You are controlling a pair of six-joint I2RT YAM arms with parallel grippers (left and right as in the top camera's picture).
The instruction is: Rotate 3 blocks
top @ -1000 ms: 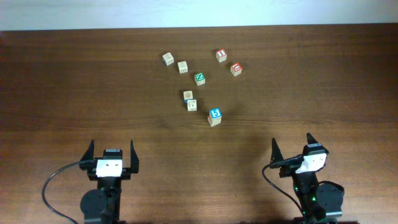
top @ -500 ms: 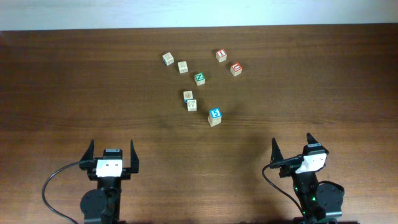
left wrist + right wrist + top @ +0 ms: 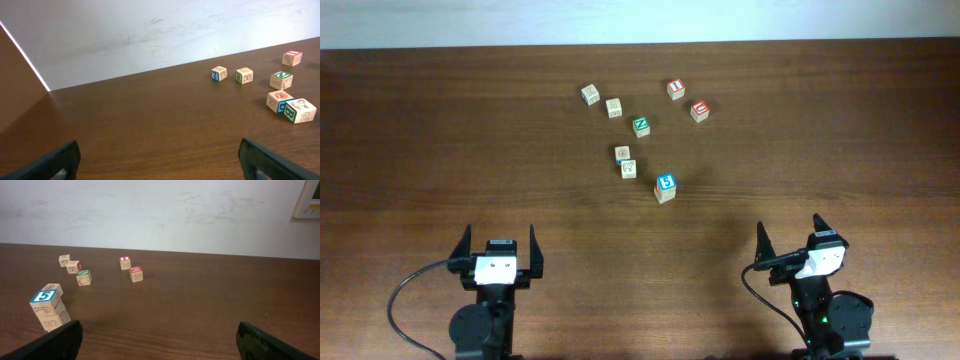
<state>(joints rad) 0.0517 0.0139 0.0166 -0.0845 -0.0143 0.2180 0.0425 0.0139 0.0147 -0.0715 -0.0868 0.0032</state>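
left claw (image 3: 500, 236), right claw (image 3: 790, 226): agape, level, far from blocks (image 3: 613, 107)

Spread fingers (image 3: 55, 159) face blocks (image 3: 218, 73) on table (image 3: 150, 120).

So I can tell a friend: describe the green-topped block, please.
Look at the brown wooden table, at the scatter of small cubes near its far edge. The green-topped block sits mid-cluster, between two pale cubes and two red-topped ones; it alone shows green on top.
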